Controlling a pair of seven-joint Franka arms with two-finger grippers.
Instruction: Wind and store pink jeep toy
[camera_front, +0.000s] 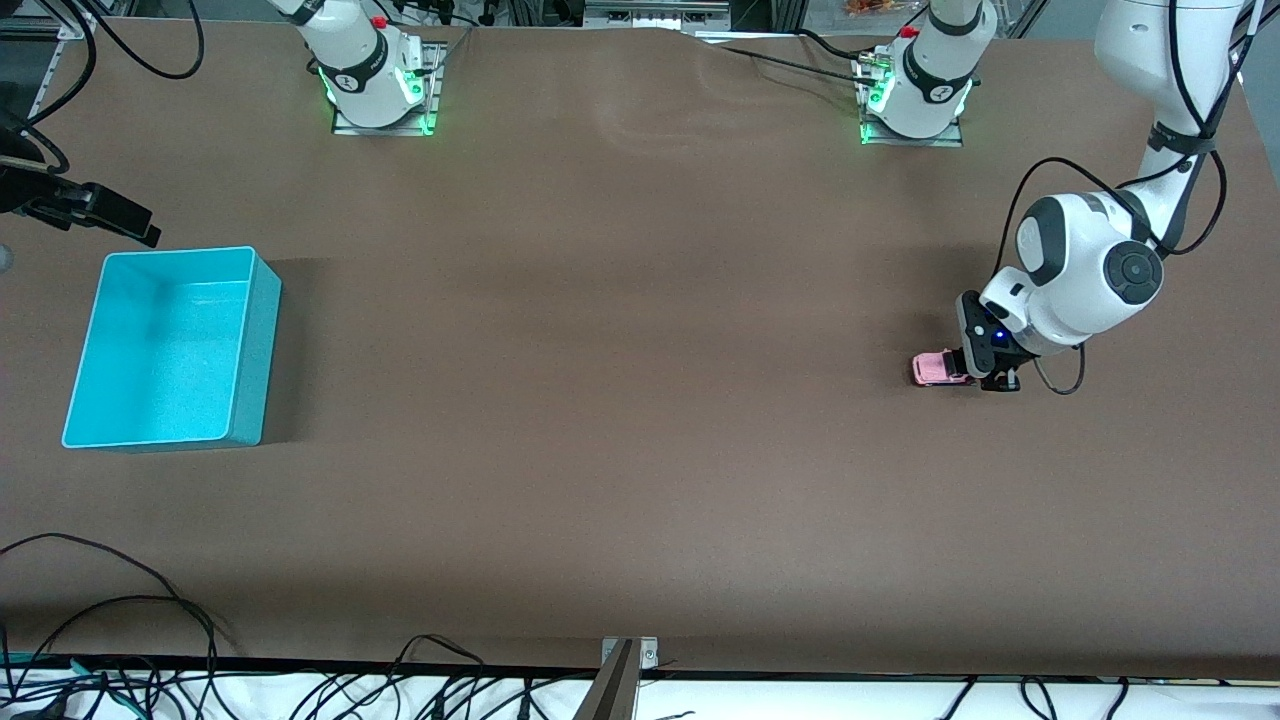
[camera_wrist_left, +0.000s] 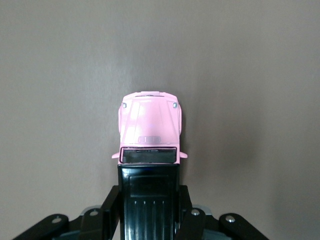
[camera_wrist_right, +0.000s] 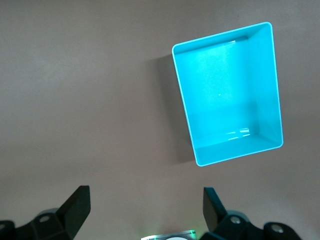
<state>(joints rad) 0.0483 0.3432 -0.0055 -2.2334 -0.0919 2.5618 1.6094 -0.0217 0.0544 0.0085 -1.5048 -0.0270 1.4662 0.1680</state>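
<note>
Pink jeep toy (camera_wrist_left: 150, 131): left gripper (camera_wrist_left: 148, 212) clamped on roof, on counter (camera_front: 640, 400); winding pull-back due. Right gripper (camera_wrist_right: 145, 210) wide, empty, waiting.

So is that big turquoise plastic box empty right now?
Empty: the turquoise plastic box shows only its bare floor in both views.

You saw the pink jeep toy (camera_wrist_left: 150, 125) as smooth, glossy plastic with a ribbed, shiny black roof, pinched in the left claw's (camera_wrist_left: 148, 212) matt black fingers (camera_wrist_left: 109, 210). The desk (camera_front: 620, 400) beneath it wore a matt brown, cloth-like cover. The turquoise bin (camera_wrist_right: 227, 92), well apart from the jeep, looked like smooth, slightly glossy plastic.
</note>
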